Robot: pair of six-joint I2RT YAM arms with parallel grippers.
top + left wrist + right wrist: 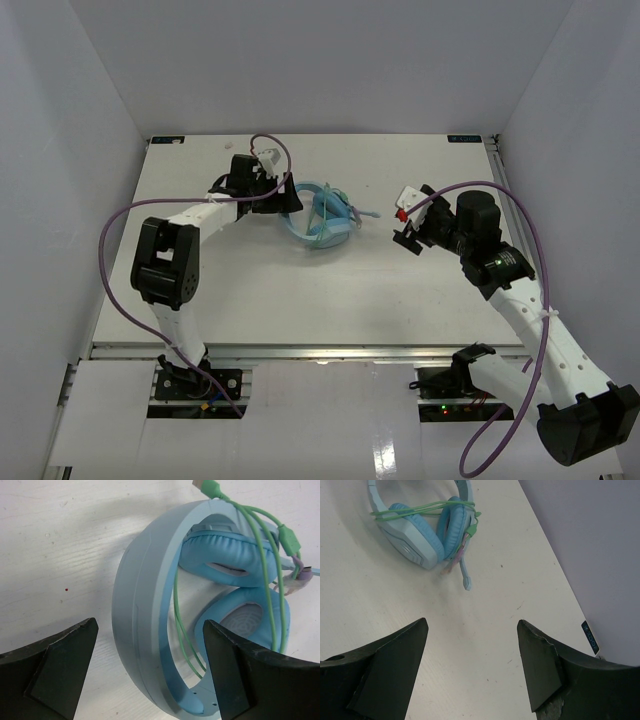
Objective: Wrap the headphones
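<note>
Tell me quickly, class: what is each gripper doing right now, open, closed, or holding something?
Left gripper: open, its fingers either side of the headphones' headband, not clamped on it.
Right gripper: open and empty, apart from the headphones.

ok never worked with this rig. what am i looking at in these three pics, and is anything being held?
Two robot arms are bolted at the near edge of a white table; each ends in a two-finger gripper. The wide picture comes from a fixed camera above and behind them, so the left arm is on the left. The other two come from cameras on the wrists; the dark wedges at the bottom of each are that arm's own fingers.

On the table lie light blue headphones, with their thin green cord looped around the earcups. The thick purple cables belong to the robot.

The left gripper is open, its fingers on either side of the headband but apart from it. The right gripper is open over bare table, away from the headphones. Nothing is held.
</note>
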